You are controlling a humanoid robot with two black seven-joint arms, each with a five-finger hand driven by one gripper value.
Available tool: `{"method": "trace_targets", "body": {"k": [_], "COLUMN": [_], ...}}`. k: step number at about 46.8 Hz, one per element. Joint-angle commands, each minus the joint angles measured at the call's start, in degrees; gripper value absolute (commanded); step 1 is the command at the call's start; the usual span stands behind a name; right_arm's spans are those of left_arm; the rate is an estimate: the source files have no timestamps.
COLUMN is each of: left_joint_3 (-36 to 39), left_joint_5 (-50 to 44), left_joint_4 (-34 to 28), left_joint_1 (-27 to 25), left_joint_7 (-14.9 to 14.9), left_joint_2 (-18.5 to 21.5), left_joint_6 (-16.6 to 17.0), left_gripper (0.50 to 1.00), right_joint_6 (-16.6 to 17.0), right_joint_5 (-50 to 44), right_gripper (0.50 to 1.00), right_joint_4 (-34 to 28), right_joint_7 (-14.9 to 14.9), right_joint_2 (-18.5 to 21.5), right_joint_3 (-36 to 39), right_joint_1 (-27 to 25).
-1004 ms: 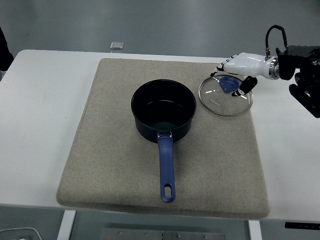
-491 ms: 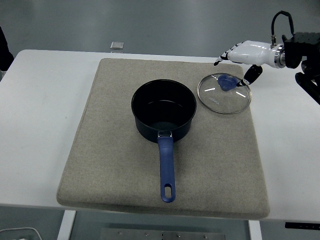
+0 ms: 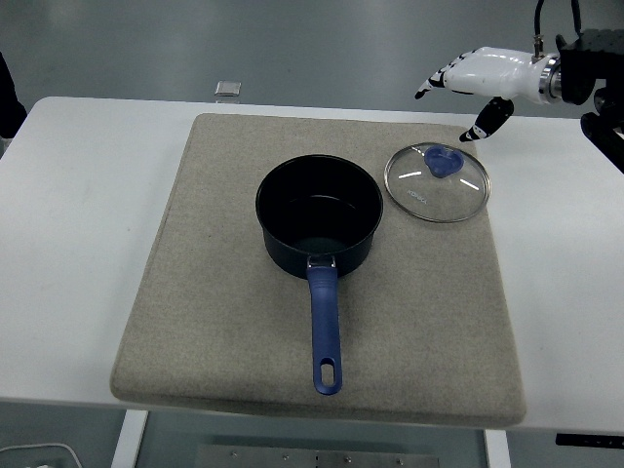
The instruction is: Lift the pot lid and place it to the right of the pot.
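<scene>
Head view. White table (image 3: 88, 195) carries a grey-beige felt mat (image 3: 214, 322) with rounded corners, covering most of the central work area.

Dark, round saucepan (image 3: 319, 214) with a blue straight handle sits upright near the mat's centre. Handle points toward the table's near edge; hanging hole at its tip. Pan is uncovered, interior dark.

Round glass pot lid (image 3: 437, 182) with metal rim and blue knob lies flat on the mat, knob up, just right of the saucepan and slightly farther back. Lid and pan are near each other but not touching. Lid sits close to the mat's far right corner, wholly on the mat.

Right hand (image 3: 478, 80), white shell with black fingertips, comes in from the right edge on a black arm. It is above and behind the lid, clear of it, over the mat's back edge. Fingers are spread and relaxed, thumb hanging down toward the lid, nothing held.

Left arm not seen.

Small pale square object (image 3: 227, 89) lies beyond the table's back edge, detail too small to tell.
</scene>
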Motion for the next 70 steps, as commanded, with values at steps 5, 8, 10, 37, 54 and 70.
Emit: {"method": "trace_targets", "body": {"k": [5,8,10,37,54,70], "left_joint_3": [0.0,0.0,0.0,0.0,0.0,0.0], "left_joint_5": [0.0,0.0,0.1,0.0,0.0,0.0], "left_joint_4": [0.0,0.0,0.0,0.0,0.0,0.0], "left_joint_1": [0.0,0.0,0.0,0.0,0.0,0.0], "left_joint_7": [0.0,0.0,0.0,0.0,0.0,0.0], "left_joint_2": [0.0,0.0,0.0,0.0,0.0,0.0], "left_joint_6": [0.0,0.0,0.0,0.0,0.0,0.0], "left_gripper": [1.000,1.000,1.000,1.000,1.000,1.000], "right_joint_6": [-0.5,-0.7,-1.3,-6.8,-6.9,-7.0], "right_joint_5": [5.1,7.4,9.3,65.6,93.0,97.7], "right_gripper": [0.897,0.897,0.897,0.897,0.897,0.897], "right_joint_4": [0.0,0.0,0.1,-0.1,-0.1,0.0], "right_joint_7": [0.0,0.0,0.0,0.0,-6.1,-14.3], "right_joint_2": [0.4,0.5,0.7,1.1,1.8,4.3], "right_joint_3": [0.6,0.7,0.8,3.3,5.3,9.8], "right_joint_1": [2.6,3.3,3.6,3.9,3.2,-1.4]}}
